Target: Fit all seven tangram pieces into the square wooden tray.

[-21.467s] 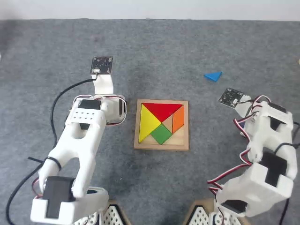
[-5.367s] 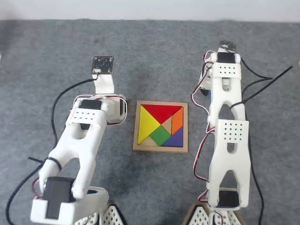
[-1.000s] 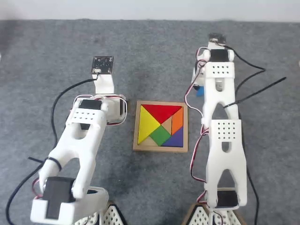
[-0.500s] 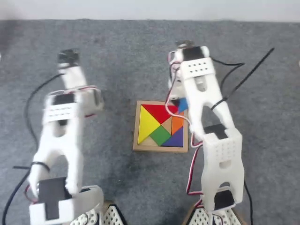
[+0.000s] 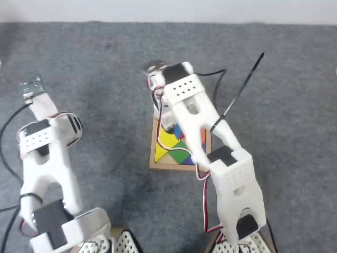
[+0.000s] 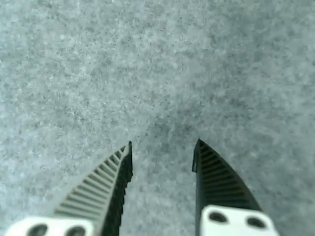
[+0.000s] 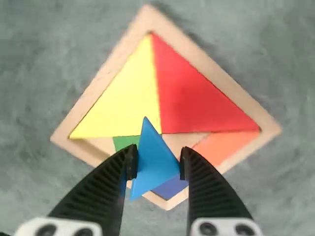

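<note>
half a second ago the right arm [image 5: 192, 105] was near the far right corner of the wooden tray [image 7: 215, 81]; now it has swung further and stands across the tray, hiding most of it in the high view. the left arm [image 5: 45, 153], which was just beside the tray one second ago, has moved away to the left edge of the table. earlier the blue triangle [image 7: 150, 140] lay on the cloth, far and to the right of the tray.

the right gripper [image 7: 157, 156] holds this blue triangle between its ridged black fingers [image 7: 115, 179], narrow around it, above the middle of the tray. the triangle is flat, smooth and tilted.

the left gripper [image 6: 163, 144] is moderately apart, holding nothing, over the rough grey cloth [image 6: 157, 64].

the tray is square, of pale wood with a raised rim. inside lie a large yellow triangle [image 7: 123, 105] and a large red triangle [image 7: 194, 96], touching along one edge. beside them are an orange piece [image 7: 229, 142], a green piece [image 7: 120, 143] and a purple piece [image 7: 170, 189], partly behind the fingers. a pale wood-coloured area shows between the red and the orange.
</note>
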Robot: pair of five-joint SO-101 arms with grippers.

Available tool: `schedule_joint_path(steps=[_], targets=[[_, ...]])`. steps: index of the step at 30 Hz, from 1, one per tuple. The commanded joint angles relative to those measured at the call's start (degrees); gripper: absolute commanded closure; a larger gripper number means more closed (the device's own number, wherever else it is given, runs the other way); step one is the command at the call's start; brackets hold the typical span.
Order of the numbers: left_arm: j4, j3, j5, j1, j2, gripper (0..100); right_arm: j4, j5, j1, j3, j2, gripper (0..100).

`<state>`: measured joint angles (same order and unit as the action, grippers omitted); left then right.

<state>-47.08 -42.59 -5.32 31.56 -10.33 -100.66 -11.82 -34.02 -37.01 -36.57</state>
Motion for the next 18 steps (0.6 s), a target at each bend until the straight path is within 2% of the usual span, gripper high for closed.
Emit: schedule_joint_path(steps=[1, 5, 12, 18], targets=[[1.5, 0.0, 0.6, 0.4, -1.9, 80, -1.9, -12.0, -2.5, -0.3, 3.5, 92.0], [1.5, -0.2, 1.8, -0.3, -1.9, 80, -1.9, -20.9, -4.9, -0.3, 1.3, 92.0], [3.2, 2.3, 2.1, -0.4, 5.0, 80, -2.2, -42.4, -7.3, 2.0, -1.6, 92.0], [-1.8, 9.8, 2.2, -0.4, 13.1, 80, -1.7, -43.5, -7.3, 5.4, 0.0, 92.0]])
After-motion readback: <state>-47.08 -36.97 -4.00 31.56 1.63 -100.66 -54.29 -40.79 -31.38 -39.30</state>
